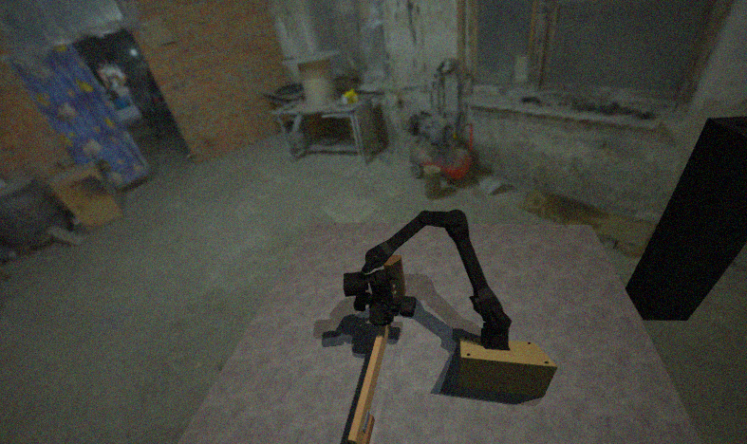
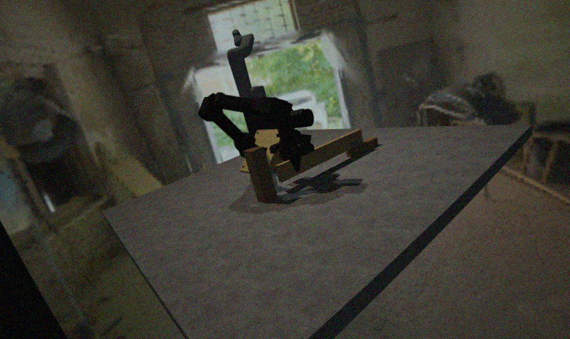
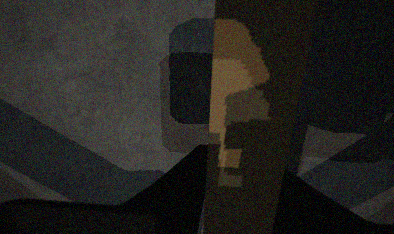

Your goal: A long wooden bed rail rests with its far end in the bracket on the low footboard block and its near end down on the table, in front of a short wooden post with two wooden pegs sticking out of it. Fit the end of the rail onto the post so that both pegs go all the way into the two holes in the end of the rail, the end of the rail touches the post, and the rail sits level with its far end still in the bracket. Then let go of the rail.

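My gripper [image 1: 382,323] [image 2: 295,162] is shut on the long wooden rail [image 1: 368,380] [image 2: 329,151] near its post end and holds that end up off the table [image 1: 557,308] [image 2: 320,261]. The raised end is close against the short wooden post [image 1: 395,274] [image 2: 260,177], about halfway up it. The pegs and holes are hidden by the gripper, so I cannot tell whether they are engaged. The rail's far end lies on the low footboard block [image 2: 366,145]. The rail looks close to level. In the wrist view the lit top of the rail [image 3: 231,80] runs between dark fingers.
The arm's base stands on a wooden box [image 1: 502,375] to the right of the rail. A tall black block [image 1: 701,220] stands beside the table's right edge. The table's edge [image 2: 408,253] runs diagonally in the exterior view.
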### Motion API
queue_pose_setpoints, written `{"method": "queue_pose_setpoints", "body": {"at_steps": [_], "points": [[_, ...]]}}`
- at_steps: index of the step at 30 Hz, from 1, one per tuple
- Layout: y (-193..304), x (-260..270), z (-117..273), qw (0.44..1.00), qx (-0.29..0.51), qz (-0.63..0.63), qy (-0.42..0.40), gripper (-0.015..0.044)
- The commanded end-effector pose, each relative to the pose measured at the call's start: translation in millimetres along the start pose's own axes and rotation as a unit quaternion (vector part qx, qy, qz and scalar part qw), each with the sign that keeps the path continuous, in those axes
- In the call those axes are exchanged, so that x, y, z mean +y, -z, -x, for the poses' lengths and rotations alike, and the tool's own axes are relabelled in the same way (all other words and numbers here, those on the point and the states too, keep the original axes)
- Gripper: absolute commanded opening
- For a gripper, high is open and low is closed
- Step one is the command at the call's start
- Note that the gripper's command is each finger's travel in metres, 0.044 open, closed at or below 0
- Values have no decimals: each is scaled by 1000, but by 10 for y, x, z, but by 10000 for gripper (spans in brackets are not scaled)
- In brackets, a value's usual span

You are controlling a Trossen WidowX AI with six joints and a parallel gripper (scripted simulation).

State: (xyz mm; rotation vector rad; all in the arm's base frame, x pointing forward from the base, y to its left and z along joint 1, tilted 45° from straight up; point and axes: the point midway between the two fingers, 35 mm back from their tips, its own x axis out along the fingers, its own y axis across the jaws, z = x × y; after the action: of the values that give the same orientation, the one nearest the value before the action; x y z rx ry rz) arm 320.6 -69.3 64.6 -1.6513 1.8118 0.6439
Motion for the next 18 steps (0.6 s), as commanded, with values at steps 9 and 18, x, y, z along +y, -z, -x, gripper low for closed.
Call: {"method": "queue_pose_setpoints", "body": {"at_steps": [9, 18], "points": [[-14, -2, 24, 1000, -2, 0, 3, 0], [-14, 0, 8, 1000, -2, 0, 3, 0]]}}
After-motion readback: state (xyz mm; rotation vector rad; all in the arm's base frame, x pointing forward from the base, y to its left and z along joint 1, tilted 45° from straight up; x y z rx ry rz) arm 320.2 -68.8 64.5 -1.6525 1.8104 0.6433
